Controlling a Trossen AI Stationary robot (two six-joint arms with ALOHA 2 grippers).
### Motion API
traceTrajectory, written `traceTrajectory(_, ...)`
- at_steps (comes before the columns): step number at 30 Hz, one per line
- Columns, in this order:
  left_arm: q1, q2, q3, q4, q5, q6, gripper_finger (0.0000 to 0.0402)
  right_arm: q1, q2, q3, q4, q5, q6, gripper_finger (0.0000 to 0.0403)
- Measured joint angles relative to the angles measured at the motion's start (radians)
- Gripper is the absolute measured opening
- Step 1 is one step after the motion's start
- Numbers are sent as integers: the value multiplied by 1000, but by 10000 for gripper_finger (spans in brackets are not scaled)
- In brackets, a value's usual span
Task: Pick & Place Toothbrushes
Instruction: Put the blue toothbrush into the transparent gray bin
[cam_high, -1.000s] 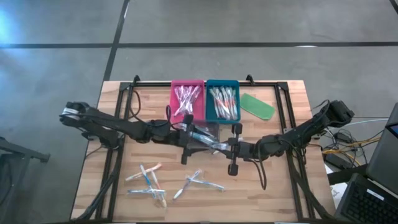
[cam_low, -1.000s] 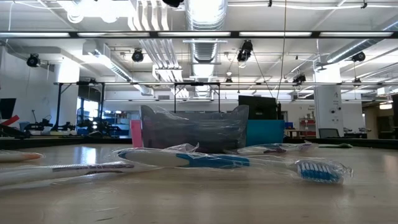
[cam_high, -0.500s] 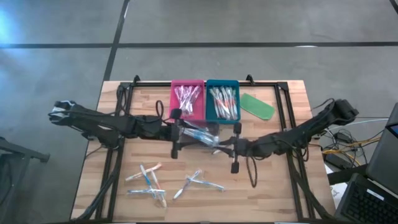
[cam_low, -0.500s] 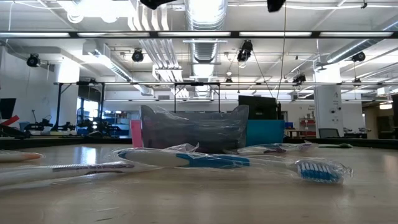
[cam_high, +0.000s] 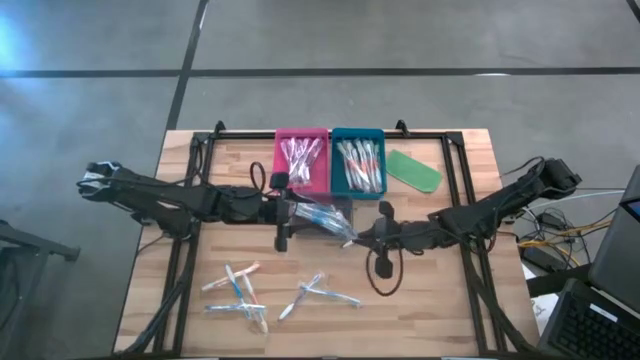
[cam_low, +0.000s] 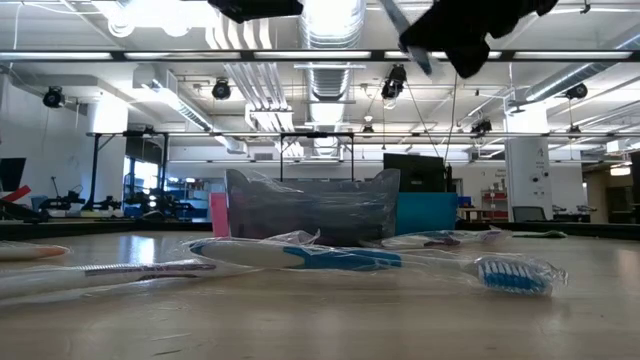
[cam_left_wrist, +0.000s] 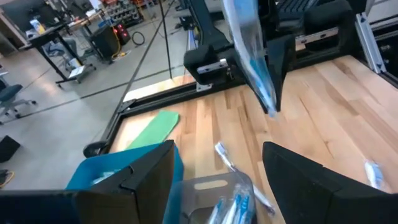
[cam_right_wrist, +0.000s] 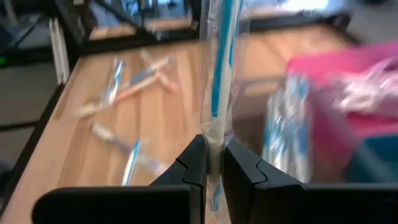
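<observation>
My left gripper (cam_high: 283, 212) hangs over the middle of the table (cam_high: 470, 310), just in front of the pink tray (cam_high: 301, 160), its fingers spread wide and carrying nothing; in the left wrist view they frame a clear tray (cam_left_wrist: 214, 200) with a few blue-handled brushes already in it. Just beside it sits that clear tray (cam_high: 325, 215), then the teal tray (cam_high: 358, 160) behind, both it and the pink one well stocked with toothbrushes (cam_high: 360, 165); a flat green piece (cam_high: 413, 170) lies further right. My right gripper (cam_high: 368, 238) is pinched tight on a wrapped blue toothbrush (cam_right_wrist: 219, 74), held up off the wood close to the clear tray, its wrapper standing straight out of my fingers (cam_right_wrist: 194, 163). So I judge the job well along but unfinished: this brush has yet to be set down, and a scatter of loose toothbrushes (cam_high: 240, 295) lies on the near part of the table, a second cluster (cam_high: 318, 293) just to its right; those are left to collect.
</observation>
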Motion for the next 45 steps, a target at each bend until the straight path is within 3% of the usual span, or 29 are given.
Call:
traceTrajectory(8,0,2,0,-57,0,-34,235,-6,84,54,-216,-136,119,23)
traceTrajectory(14,0,41,1,-120,31,-78,234,-6,166,127,-348,-171,126,23)
traceTrajectory(23,-1,118,24,-151,94,-73,234,-11,309,335,-665,-231,128,23)
traceTrajectory(31,-4,144,109,-293,144,-80,234,-10,431,502,-874,-273,107,23)
traceTrajectory(35,-10,166,125,-315,220,-96,234,-20,441,530,-892,-269,105,23)
traceTrajectory(45,-24,302,202,-291,228,-22,234,-59,432,538,-887,-244,97,23)
